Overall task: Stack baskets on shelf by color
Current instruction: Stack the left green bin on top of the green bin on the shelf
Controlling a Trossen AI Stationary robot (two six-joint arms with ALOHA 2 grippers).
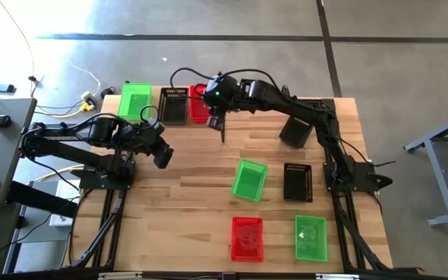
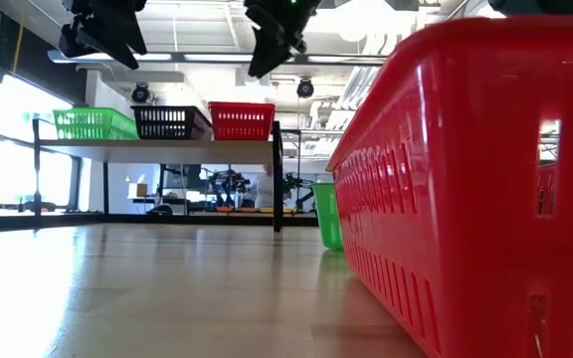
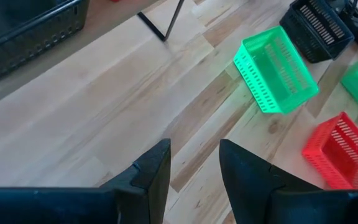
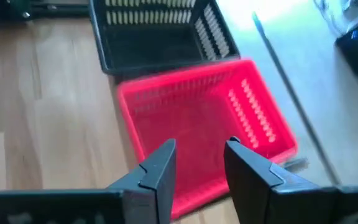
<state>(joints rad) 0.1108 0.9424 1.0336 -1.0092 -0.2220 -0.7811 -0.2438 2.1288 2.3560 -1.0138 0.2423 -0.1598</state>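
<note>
shelf [image 1: 181, 117] at the far left of the table, holding three baskets side by side: green basket [image 1: 135, 101], black basket [image 1: 174, 104], red basket [image 1: 198, 104]. so one per colour placed, no second layer visible in the low view

still loose on the tabletop: tilted green one [image 1: 249, 179] mid-table, black one [image 1: 297, 182] just beside it, red one [image 1: 246, 237] and another green one [image 1: 310, 238] near the front edge. five counted down here, with a second black one at the back right, by the right arm

right gripper [image 4: 201, 163] hovering over the red basket on the shelf, fingers apart, nothing held

left gripper [image 3: 194, 171] above bare wood in front of the shelf, fingers apart, empty too

judging roughly a third done, stacking proper not started

obstructions: thin black shelf post [image 1: 222, 128] near the right arm's path; right arm base [image 1: 348, 175] close by the loose black ones; cables [image 1: 84, 101] off the table's left edge, out of the way
</note>
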